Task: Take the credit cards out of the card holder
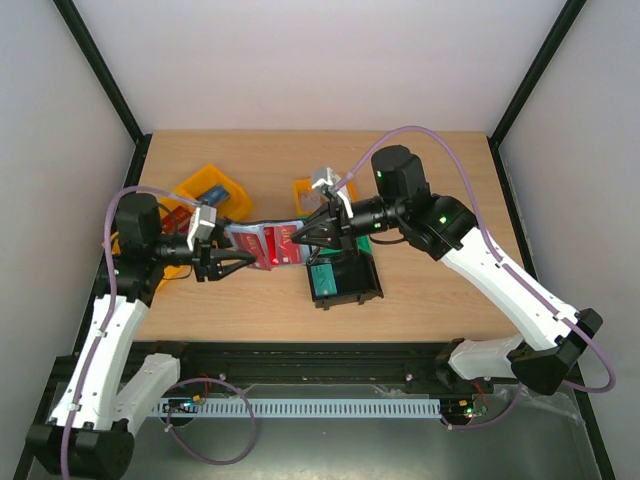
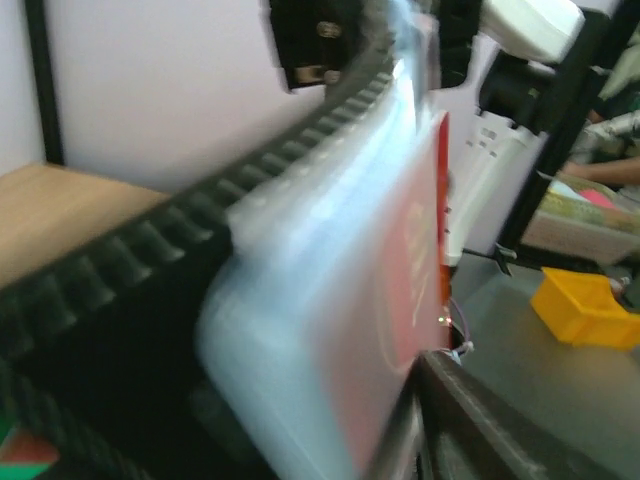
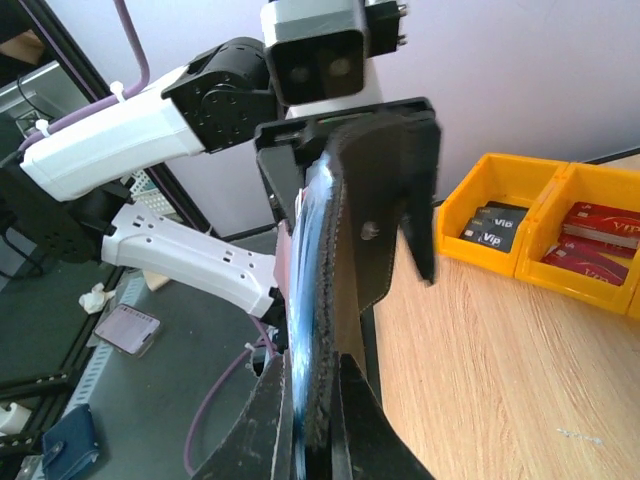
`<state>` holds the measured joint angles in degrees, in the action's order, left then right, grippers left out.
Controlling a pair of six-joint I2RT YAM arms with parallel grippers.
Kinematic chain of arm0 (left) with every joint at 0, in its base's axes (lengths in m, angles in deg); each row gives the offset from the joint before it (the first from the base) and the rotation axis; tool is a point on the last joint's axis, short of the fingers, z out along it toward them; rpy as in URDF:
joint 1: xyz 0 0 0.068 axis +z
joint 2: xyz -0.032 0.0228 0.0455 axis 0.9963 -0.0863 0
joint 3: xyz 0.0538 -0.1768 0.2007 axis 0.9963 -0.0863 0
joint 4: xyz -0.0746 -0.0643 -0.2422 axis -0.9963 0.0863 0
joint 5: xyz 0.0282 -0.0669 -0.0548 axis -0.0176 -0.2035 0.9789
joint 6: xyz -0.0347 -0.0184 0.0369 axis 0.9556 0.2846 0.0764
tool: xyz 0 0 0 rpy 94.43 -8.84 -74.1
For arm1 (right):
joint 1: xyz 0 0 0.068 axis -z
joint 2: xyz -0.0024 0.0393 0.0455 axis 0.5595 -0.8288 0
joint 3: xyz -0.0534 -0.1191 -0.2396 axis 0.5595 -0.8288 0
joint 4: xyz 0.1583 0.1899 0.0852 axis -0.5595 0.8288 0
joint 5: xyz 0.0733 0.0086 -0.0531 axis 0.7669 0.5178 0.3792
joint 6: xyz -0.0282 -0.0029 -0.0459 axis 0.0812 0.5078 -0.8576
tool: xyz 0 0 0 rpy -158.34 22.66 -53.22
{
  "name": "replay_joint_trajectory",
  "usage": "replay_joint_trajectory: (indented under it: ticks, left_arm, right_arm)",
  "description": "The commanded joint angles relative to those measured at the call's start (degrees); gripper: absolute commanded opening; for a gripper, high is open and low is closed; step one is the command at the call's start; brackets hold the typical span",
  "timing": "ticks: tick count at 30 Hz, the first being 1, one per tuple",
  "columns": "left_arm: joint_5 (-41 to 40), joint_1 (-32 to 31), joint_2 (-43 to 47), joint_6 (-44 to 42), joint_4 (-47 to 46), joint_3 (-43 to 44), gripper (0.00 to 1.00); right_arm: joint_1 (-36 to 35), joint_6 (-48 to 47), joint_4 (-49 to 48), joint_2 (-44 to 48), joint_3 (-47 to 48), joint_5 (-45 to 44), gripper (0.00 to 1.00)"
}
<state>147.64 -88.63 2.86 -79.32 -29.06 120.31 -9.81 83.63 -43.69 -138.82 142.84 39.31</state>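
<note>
The right fingers (image 3: 368, 450) are clenched on one edge of the card holder (image 3: 385, 200), which is held open above the surface (image 1: 250, 310) between the two arms. The left fingers (image 2: 480, 430) are set about a red one of the credit cards (image 2: 415, 250) tucked in its lining; whether it is pinched yet cannot be told. Extraction is judged to be in hand: a firm pinch, then a straight pull out of the pocket, is called for.
</note>
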Motion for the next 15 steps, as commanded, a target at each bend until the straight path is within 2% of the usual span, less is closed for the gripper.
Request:
replay_joint_trajectory:
  ticks: [1,3,4,7,10,11,13,14,15]
  left_arm:
    - [2.78,-4.58,1.61,-4.41,2.29,-0.52,0.36]
    - [2.3,-4.6,1.78,-4.55,3.01,-0.35,0.07]
    - [1.98,-4.6,1.83,-4.83,3.53,-0.11,0.03]
    - [3.4,-4.56,1.78,-5.17,4.4,0.63,0.02]
    - [1.36,-4.6,1.93,-5.37,4.7,0.57,0.02]
    - [0.03,-4.58,2.04,-5.25,4.71,0.37,0.02]
    - [-2.21,-4.51,2.58,-3.38,3.05,-0.27,0.02]
    - [-3.39,-4.51,2.78,-1.99,1.72,-0.74,0.02]
    - [-5.13,-4.51,3.16,0.24,-0.02,-1.22,0.02]
  right_arm:
    - [0.06,2.59,-6.75,1.53,-0.95,0.94,0.02]
    - [0.06,2.54,-6.75,1.34,-0.88,0.83,0.02]
    - [0.11,2.5,-6.59,1.31,-1.01,0.57,0.02]
    - [0.08,1.59,-5.23,1.46,-1.08,-2.39,0.02]
    - [0.28,1.22,-4.05,2.19,-1.37,-8.9,0.02]
    - [0.34,1.43,-4.15,2.52,-1.65,-11.16,0.08]
    - [0.38,3.91,-5.72,3.64,-2.72,-19.06,0.39]
    - [0.4,5.16,-6.58,4.3,-3.28,-24.03,0.49]
    - [0.41,6.3,-7.12,4.87,-3.73,-29.64,0.55]
